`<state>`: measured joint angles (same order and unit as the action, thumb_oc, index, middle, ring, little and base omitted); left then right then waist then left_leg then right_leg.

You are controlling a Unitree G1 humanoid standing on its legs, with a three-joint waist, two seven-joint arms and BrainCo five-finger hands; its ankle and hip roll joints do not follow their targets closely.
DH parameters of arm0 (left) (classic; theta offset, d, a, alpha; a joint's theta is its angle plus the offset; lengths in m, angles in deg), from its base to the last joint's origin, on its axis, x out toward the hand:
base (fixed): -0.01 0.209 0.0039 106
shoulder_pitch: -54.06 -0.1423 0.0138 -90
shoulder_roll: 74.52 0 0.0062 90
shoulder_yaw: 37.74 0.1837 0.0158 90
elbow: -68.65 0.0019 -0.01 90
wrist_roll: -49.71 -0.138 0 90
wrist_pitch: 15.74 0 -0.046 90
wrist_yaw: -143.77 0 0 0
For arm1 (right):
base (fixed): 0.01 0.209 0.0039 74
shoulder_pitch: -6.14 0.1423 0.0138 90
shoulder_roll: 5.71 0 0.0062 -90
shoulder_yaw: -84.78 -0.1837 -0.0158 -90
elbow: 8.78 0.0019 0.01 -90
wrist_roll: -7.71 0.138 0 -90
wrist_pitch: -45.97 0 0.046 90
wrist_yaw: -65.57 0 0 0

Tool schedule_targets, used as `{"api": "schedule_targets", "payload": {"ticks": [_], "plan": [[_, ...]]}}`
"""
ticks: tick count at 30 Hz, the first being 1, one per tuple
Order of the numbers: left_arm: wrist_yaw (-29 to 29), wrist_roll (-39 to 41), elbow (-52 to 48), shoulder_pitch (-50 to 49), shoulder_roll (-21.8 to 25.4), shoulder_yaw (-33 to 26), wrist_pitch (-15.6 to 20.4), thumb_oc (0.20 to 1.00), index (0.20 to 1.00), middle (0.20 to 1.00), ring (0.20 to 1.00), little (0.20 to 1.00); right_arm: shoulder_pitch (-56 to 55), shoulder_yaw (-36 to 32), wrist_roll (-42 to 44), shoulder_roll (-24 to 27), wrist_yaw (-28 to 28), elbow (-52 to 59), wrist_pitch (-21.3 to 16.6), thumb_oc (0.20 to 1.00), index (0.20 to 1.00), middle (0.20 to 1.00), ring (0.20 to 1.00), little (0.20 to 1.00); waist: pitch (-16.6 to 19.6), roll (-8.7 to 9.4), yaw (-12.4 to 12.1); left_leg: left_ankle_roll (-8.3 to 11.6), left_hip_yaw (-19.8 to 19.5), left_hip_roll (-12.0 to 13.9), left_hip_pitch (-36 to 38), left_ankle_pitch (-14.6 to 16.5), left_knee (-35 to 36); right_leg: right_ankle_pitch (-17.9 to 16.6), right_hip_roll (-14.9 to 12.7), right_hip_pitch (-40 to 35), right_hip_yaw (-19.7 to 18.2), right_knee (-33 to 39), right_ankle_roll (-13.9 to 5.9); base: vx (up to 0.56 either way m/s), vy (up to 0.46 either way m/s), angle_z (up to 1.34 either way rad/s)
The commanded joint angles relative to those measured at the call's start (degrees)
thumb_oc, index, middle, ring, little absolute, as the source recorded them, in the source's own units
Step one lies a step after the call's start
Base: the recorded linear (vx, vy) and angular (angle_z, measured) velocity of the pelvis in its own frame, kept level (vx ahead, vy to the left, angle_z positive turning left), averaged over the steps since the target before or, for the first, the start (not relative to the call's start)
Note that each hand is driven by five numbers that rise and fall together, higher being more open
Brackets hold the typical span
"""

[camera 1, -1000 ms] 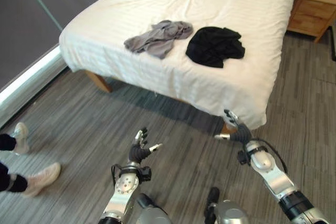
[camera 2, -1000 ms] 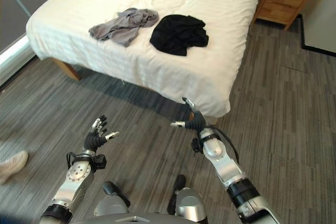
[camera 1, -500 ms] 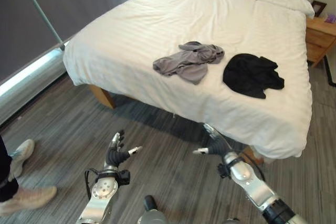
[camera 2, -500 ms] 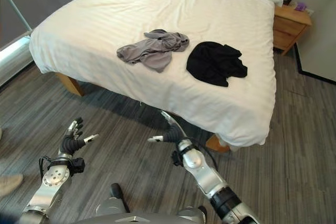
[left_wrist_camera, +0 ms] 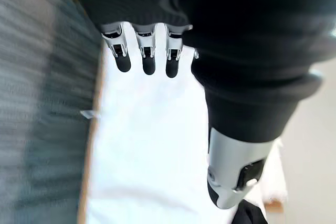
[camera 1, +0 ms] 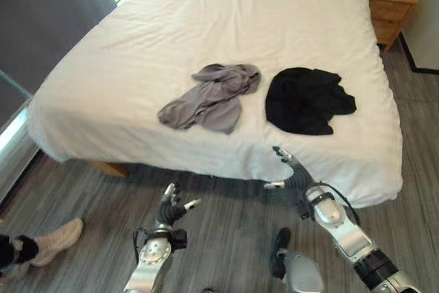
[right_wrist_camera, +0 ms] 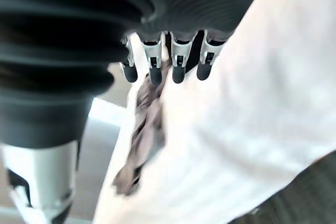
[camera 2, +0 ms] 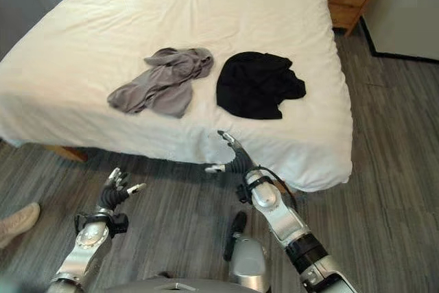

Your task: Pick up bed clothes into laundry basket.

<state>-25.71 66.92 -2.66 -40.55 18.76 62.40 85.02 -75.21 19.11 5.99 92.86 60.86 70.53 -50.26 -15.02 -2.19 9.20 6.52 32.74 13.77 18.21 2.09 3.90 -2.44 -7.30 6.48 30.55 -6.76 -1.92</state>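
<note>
Lying on the white bed at frame centre are two pieces of clothing: a grey garment crumpled left of centre, and a black garment bunched just right of it, the two close but not touching. Both are sitting toward the near edge of the mattress, well apart from either hand.

Right hand is hovering at lower centre-right, over the near bed edge and the floor, fingers spread wide and straight, thumb out to the left, holding nothing. In its wrist view the fingertips are pointing out over the white bedding toward the grey garment, not touching it.

Left hand is hanging at lower left-centre above the grey plank floor, fingers relaxed and apart, thumb out, empty. Its wrist view is showing straight fingers with white bedding beyond.

A wooden nightstand is standing at upper right beside the bed. A person's shoe is showing at the lower left edge on the floor.
</note>
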Motion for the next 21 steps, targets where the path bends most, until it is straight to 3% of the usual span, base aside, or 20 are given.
{"api": "schedule_targets", "payload": {"ticks": [1, 2, 3, 4, 6, 7, 8, 9, 11, 12, 14, 17, 18, 19, 21], "plan": [[-1.2, 1.4, -4.8, 1.2, 3.4, 0.1, 2.9, 1.000, 1.000, 1.000, 1.000, 1.000, 2.7, -2.3, 2.3, -2.5, -0.8, 3.4, -2.9, 1.000, 1.000, 1.000, 1.000, 1.000, -1.0, 5.11, -0.9, 3.84, 1.9, 1.1, -3.3, 9.5, -22.6, 0.8, -4.6, -8.9, -0.9, 11.3, -2.80, 0.22, -0.189, -0.17], [-1.6, 2.5, -5.0, 1.2, 3.0, 0.3, 2.9, 1.000, 1.000, 1.000, 1.000, 1.000, 2.9, -2.7, 2.5, -1.8, -0.7, 3.7, -2.5, 1.000, 1.000, 1.000, 1.000, 1.000, -1.7, 5.12, -1.2, 4.89, 1.6, 3.5, -5.2, 6.4, -29.6, 1.6, -3.7, -10.8, -0.8, 11.8, -0.97, 0.16, -0.096, -0.30], [-1.7, 2.5, -5.0, 1.2, 3.0, 0.3, 2.9, 1.000, 1.000, 1.000, 1.000, 1.000, 2.9, -2.7, 2.5, -1.9, -0.7, 3.6, -2.5, 1.000, 1.000, 1.000, 1.000, 1.000, -1.7, 4.53, -1.2, 5.60, 0.6, 4.1, -5.0, 7.5, -30.0, 2.6, -3.0, -11.2, -1.6, 11.8, -1.27, 0.10, -0.085, -0.36], [-1.6, 2.8, -5.0, 1.2, 2.7, 0.3, 2.9, 1.000, 1.000, 1.000, 1.000, 1.000, 2.9, -3.0, 2.7, -1.4, -0.8, 4.1, -2.4, 1.000, 1.000, 1.000, 1.000, 1.000, -2.3, 4.94, -1.8, 5.76, -1.5, 4.3, -7.2, 4.4, -34.6, 2.9, -2.9, -12.0, -1.8, 11.8, -0.11, 0.13, -0.015, -0.45], [-1.0, 2.2, -4.4, 1.0, 2.4, 0.1, 2.9, 1.000, 1.000, 1.000, 1.000, 1.000, 1.8, -2.9, 3.3, -1.3, -0.2, 5.1, -2.2, 1.000, 1.000, 1.000, 1.000, 1.000, -2.8, 5.54, -2.8, 5.94, -7.6, 2.7, -12.2, 4.1, -37.0, 4.4, -3.2, -12.8, -4.8, 11.8, 0.16, 0.17, 0.105, -0.72], [-0.6, 2.4, -4.3, -0.4, 2.1, -0.8, 3.0, 1.000, 1.000, 1.000, 1.000, 1.000, 1.2, -2.3, 3.5, -1.6, 0.3, 5.0, -2.1, 1.000, 1.000, 1.000, 1.000, 1.000, -3.2, 4.89, -3.8, 4.97, -13.8, 1.9, -14.5, 6.3, -32.7, 5.4, -3.0, -12.4, -8.4, 11.8, -0.78, 0.20, 0.305, -0.92], [-0.3, 2.7, -4.4, -1.3, 2.0, -1.4, 3.1, 1.000, 1.000, 1.000, 1.000, 1.000, 1.3, -1.7, 3.4, -1.7, 0.5, 4.9, -2.2, 1.000, 1.000, 1.000, 1.000, 1.000, -3.1, 4.65, -4.5, 4.33, -16.2, 1.9, -14.8, 6.6, -27.7, 5.4, -3.3, -11.7, -10.7, 11.8, -1.63, 0.24, 0.393, -1.02], [0.0, 3.1, -4.5, -2.6, 1.9, -2.4, 3.4, 1.000, 1.000, 1.000, 1.000, 1.000, 1.3, -1.2, 3.5, -1.8, 0.9, 4.8, -2.2, 1.000, 1.000, 1.000, 1.000, 1.000, -3.1, 4.12, -5.2, 4.15, -19.2, 3.5, -14.5, 6.8, -21.9, 5.7, -3.4, -11.5, -13.0, 11.8, -2.65, 0.18, 0.304, -0.97], [-0.2, 3.9, -4.7, -3.5, 1.8, -2.9, 3.6, 1.000, 1.000, 1.000, 1.000, 1.000, 1.2, -0.8, 3.6, -2.1, 1.0, 4.4, -2.2, 1.000, 1.000, 1.000, 1.000, 1.000, -2.6, 3.76, -5.7, 3.91, -20.1, 3.8, -12.8, 5.9, -16.0, 5.8, -3.4, -11.1, -14.5, 11.8, -3.21, 0.16, 0.210, -1.29], [-0.2, 4.2, -5.6, -5.6, 1.7, -4.0, 3.4, 1.000, 1.000, 1.000, 1.000, 1.000, 1.4, 0.5, 3.6, -2.5, 1.5, 3.6, -2.4, 1.000, 1.000, 1.000, 1.000, 1.000, -2.0, 1.97, -7.5, 3.88, -24.8, 4.3, -11.6, 2.9, -5.9, 6.5, -2.2, -11.0, -18.5, 11.8, -4.60, 0.23, 0.211, -1.20], [-0.7, 4.5, -5.2, -6.3, 1.5, -3.7, 3.4, 1.000, 1.000, 1.000, 1.000, 1.000, 1.0, 1.0, 3.7, -2.5, 1.9, 3.2, -2.6, 1.000, 1.000, 1.000, 1.000, 1.000, -1.4, 0.73, -8.5, 4.01, -29.0, 2.7, -12.3, 0.2, 0.5, 6.9, -1.0, -11.3, -21.1, 11.8, -4.48, 0.20, 0.168, -1.03], [-1.8, 4.4, -5.3, -5.6, 1.7, -2.5, 3.2, 1.000, 1.000, 1.000, 1.000, 1.000, -0.2, 0.1, 3.3, -0.8, 1.9, 4.1, -2.8, 1.000, 1.000, 1.000, 1.000, 1.000, -1.2, 0.27, -7.9, 3.18, -25.0, -1.2, -16.5, -0.1, 1.1, 7.6, -1.4, -11.7, -20.6, 11.8, -3.98, 0.06, 0.116, -0.78], [-2.2, 3.8, -6.2, -5.8, 1.8, -2.3, 3.1, 1.000, 1.000, 1.000, 1.000, 1.000, -1.0, -1.2, 2.4, 0.7, 1.8, 5.3, -3.1, 1.000, 1.000, 1.000, 1.000, 1.000, -1.0, 0.30, -6.7, 3.10, -19.2, -0.5, -16.9, 0.3, 1.1, 7.6, -1.8, -12.1, -19.5, 11.8, -4.15, 0.09, 0.161, 0.12], [-3.1, 4.2, -6.5, -5.9, 1.9, -1.8, 3.1, 1.000, 1.000, 1.000, 1.000, 1.000, -0.6, -1.5, 1.7, 1.4, 1.5, 6.2, -2.9, 1.000, 1.000, 1.000, 1.000, 1.000, -0.8, -0.13, -6.5, 3.13, -18.2, -0.5, -16.7, -0.4, 1.1, 7.3, -1.7, -12.4, -19.3, 11.8, -3.99, 0.16, 0.214, 0.59], [-3.2, 4.0, -6.5, -5.8, 2.3, -1.4, 3.2, 1.000, 1.000, 1.000, 1.000, 1.000, 0.3, -2.3, -0.2, 2.6, 0.3, 8.7, -2.4, 1.000, 1.000, 1.000, 1.000, 1.000, -0.5, 0.15, -6.7, 3.13, -21.5, -3.1, -16.9, 0.1, 1.1, 7.4, -1.1, -13.1, -20.9, 11.8, -3.74, 0.16, 0.145, 0.57]]}}
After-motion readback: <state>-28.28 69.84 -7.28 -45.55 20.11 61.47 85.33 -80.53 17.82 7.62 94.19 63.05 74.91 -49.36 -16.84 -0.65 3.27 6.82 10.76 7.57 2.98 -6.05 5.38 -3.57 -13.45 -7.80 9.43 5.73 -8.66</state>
